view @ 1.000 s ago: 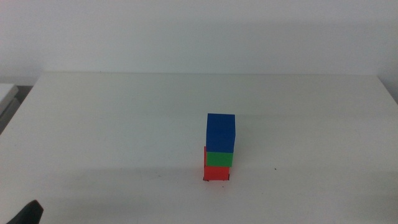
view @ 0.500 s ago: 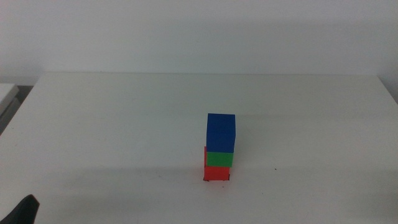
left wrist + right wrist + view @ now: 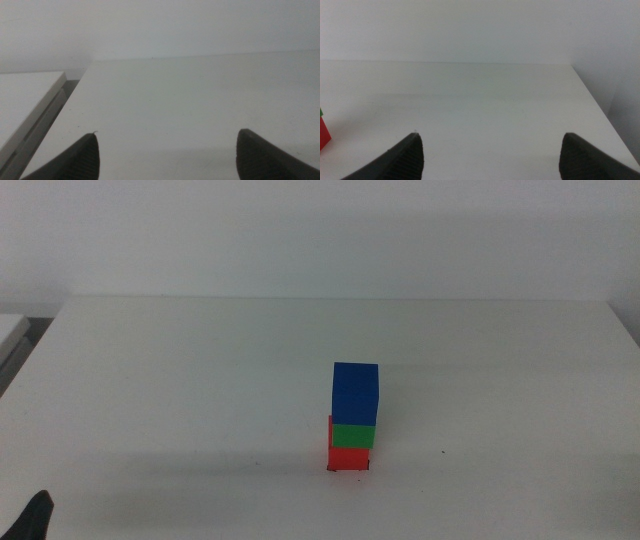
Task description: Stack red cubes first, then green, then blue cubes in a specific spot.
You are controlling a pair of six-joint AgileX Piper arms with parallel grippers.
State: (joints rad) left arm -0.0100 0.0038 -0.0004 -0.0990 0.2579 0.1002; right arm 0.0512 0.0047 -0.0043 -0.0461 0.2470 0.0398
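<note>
- Surface: plain white counter (image 3: 180, 380), matte, w/ a pale wall behind it. A second white surface (image 3: 25, 95) sits beside the counter's left edge, sep. by a dark gap.
- Stack: red cube (image 3: 349, 458) at bottom, green cube (image 3: 353, 435) on it, blue cube (image 3: 356, 394) on top; all touching, upright, approx. centre-right of the counter.
- Spot: black corner marks (image 3: 369, 468) show at the red cube's base; the cube sits between them.
- A small dark speck (image 3: 442, 451) lies on the counter, right of the stack.
- Left gripper (image 3: 167, 155): jaws apart, nothing between them, over bare counter near the left edge; in the middle view only a dark tip at the bottom-left corner.
- Right gripper (image 3: 490, 157): jaws apart, nothing held, well apart from the stack; red cube edge just visible in its wrist view.
- Change vs. earlier frames: the left gripper's tip has moved slightly up and left in the middle view; stack unchanged.
- No brands, labels or legible writing visible.
</note>
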